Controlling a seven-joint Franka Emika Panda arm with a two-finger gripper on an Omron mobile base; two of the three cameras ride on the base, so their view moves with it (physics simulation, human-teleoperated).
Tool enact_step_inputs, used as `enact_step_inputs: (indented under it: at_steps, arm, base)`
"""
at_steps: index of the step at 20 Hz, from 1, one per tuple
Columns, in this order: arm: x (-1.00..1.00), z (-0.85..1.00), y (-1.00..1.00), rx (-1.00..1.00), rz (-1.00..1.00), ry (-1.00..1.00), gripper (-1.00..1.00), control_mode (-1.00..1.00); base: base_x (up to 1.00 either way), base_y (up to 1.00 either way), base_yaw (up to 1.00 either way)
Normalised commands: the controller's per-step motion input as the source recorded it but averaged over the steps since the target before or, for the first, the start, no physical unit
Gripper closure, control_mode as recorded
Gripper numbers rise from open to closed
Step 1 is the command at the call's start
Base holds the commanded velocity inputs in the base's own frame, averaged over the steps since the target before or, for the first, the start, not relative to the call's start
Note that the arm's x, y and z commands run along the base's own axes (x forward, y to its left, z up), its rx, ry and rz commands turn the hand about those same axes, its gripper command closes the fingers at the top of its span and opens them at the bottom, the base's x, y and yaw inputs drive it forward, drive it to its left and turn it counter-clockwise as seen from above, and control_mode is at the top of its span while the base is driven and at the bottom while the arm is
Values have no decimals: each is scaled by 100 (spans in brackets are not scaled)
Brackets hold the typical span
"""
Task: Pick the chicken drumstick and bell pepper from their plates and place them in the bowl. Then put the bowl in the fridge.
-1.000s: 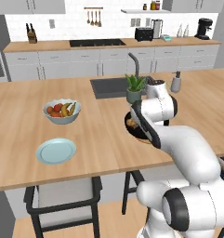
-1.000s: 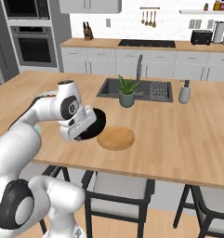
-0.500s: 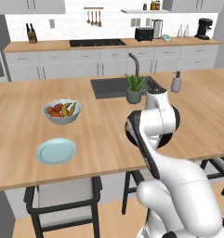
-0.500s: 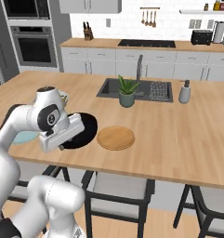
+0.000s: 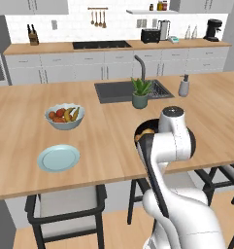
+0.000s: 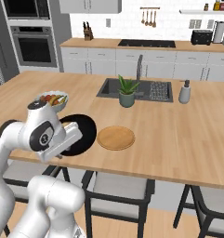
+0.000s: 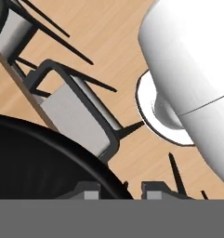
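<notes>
The gripper (image 7: 117, 189) is pinched narrow on the black bowl's (image 6: 83, 132) near rim at the counter (image 6: 178, 135) edge; the fridge lies off to one side, unseen.

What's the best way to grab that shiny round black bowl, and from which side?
The glossy black shallow bowl is too wide to span, so its thin upturned rim is the part to pinch, one finger inside and one outside. Coming from the near edge of the wooden counter seems easiest. The gripper pinches the rim this way.
</notes>
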Motion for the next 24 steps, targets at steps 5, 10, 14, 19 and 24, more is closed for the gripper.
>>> enact_step_inputs:
  at_steps: [5,10,14,19,24]
  arm:
    - [-21,-2,4,7,-3,-3,100,-100]
    - [-40,0,3,5,-6,-1,100,-100]
    - [-5,-6,1,0,-7,0,100,-100]
    - [2,-3,0,0,-1,-1,100,-100]
    - [0,0,0,0,0,0,100,-100]
  base:
    - [0,0,0]
    - [0,0,0]
    - [0,0,0]
    - [0,0,0]
    - [0,0,0]
